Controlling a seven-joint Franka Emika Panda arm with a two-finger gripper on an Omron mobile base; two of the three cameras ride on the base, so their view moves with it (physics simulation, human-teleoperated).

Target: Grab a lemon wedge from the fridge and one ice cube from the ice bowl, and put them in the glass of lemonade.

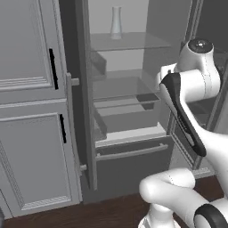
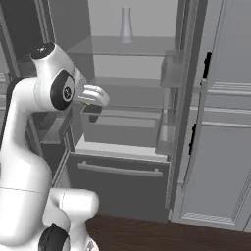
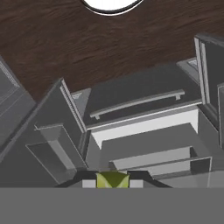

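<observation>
One lemon wedge (image 3: 112, 180) in pincer (image 3: 112, 183)

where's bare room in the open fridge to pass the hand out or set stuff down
Top shelf is bare on both sides of the tall clear flask. The white ledge above the bottom drawer is bare. It is tightest mid-height, where the gripper pinches the lemon wedge near the door bins.

Base views flank open fridge (image 1: 129, 111); hand view looks down.
</observation>
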